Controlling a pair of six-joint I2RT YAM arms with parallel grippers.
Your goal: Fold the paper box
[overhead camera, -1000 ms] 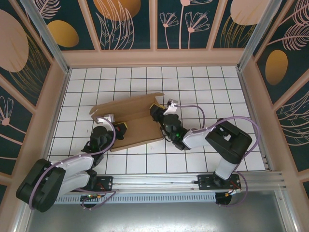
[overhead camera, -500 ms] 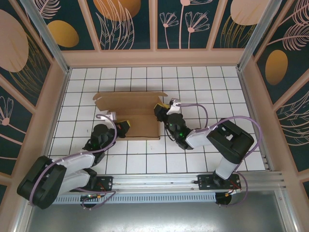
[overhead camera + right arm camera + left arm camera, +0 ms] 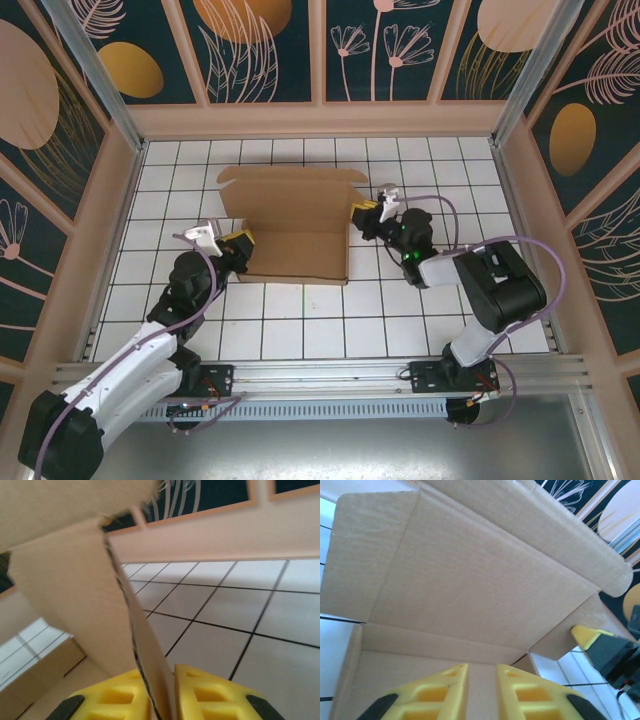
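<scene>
- The paper box sits in the middle of the white counter. It is half folded, and its big back part is lifted up.
- The right pincer is at the right side of the box. It is partly open around a side flap of the box, right on the thin edge.
- The left pincer is at the box's near left corner. Its yellow fingers are a little bit apart, and nothing is between them.

paper box on table, near middle
</scene>
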